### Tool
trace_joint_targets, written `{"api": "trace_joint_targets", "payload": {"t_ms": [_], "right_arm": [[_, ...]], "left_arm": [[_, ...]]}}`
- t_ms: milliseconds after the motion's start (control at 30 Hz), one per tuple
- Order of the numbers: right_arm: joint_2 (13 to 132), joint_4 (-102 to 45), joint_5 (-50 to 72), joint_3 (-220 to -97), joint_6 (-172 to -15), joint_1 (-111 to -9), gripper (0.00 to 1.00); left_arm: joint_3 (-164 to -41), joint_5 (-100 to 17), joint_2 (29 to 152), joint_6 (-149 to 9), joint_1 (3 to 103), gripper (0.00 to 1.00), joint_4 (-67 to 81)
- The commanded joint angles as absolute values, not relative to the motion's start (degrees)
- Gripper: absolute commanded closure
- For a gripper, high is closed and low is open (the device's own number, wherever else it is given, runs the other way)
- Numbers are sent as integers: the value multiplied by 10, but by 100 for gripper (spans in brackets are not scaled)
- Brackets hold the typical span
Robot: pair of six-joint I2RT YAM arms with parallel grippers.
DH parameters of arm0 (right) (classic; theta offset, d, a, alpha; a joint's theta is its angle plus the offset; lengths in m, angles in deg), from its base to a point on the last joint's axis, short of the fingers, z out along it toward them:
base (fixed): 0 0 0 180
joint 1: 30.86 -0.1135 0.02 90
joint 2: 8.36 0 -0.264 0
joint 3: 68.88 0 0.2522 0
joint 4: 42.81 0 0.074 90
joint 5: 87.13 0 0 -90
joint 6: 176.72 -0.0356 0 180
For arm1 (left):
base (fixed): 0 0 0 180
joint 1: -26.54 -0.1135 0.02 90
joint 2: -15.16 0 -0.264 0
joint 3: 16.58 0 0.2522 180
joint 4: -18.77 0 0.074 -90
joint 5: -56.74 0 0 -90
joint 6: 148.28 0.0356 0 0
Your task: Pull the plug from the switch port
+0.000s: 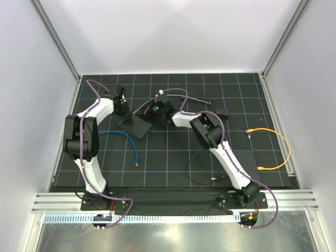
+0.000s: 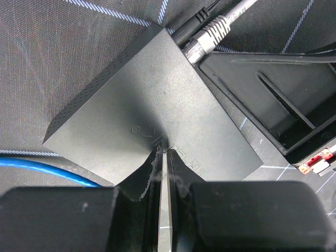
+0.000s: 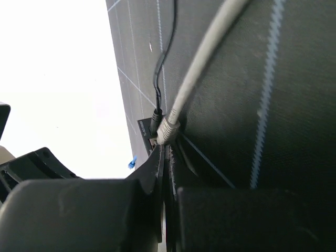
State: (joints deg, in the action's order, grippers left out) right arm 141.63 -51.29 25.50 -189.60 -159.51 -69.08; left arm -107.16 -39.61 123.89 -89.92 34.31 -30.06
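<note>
Your right pincer [image 3: 165,153] is pressed together with the grey plug [image 3: 167,128] right at its tips, though whether it actually nips the plug is unclear. Draw straight back from the port while the left pincer [image 2: 165,157], fingers nearly together, rests on the switch [image 2: 157,100] beneath it. Mind the black power lead [image 3: 156,116] seated just beside the plug.

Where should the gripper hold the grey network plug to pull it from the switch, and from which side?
Probably the moulded boot of the grey network plug, just outside the switch, not the thin cable. Come from the port side, along the cable. The black power plug sits close beside it, so jaws above and below likely fit better.
</note>
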Motion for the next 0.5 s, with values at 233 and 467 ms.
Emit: {"api": "trace_joint_targets", "payload": {"t_ms": [233, 467], "right_arm": [[1390, -480, 276, -1889, -1588, -673, 77], [1424, -463, 299, -1945, -1593, -673, 68]], "left_arm": [[-1074, -373, 1249, -875, 346, 89, -331], [-1075, -376, 1249, -875, 351, 89, -330]]}}
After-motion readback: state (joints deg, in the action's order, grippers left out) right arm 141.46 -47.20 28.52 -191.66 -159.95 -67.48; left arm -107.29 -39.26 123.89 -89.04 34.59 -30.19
